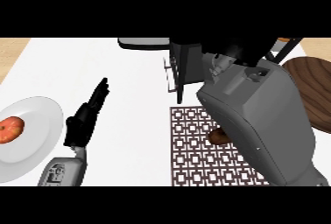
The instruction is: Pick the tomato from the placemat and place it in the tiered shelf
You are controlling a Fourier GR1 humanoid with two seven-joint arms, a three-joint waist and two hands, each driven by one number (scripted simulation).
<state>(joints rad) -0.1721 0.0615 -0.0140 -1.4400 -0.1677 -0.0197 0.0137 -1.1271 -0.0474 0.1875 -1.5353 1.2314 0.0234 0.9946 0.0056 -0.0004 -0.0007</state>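
Observation:
A patterned brown placemat (194, 148) lies on the white counter at lower centre. On it a small reddish-brown round thing (218, 137), apparently the tomato, shows half hidden behind my right forearm. The black tiered shelf (183, 65) stands at the top centre. My right hand (231, 49) is raised high by the shelf's right side, well away from the tomato; its forearm fills the right half of the view, and I cannot make out whether it holds anything. My left hand (86, 119) rests open at the left, fingers straight and pointing up.
A white plate (39, 113) at the left edge carries a red-orange fruit (9, 130). A round dark wooden board (315, 89) lies at the right edge. The counter's left edge runs along the upper left.

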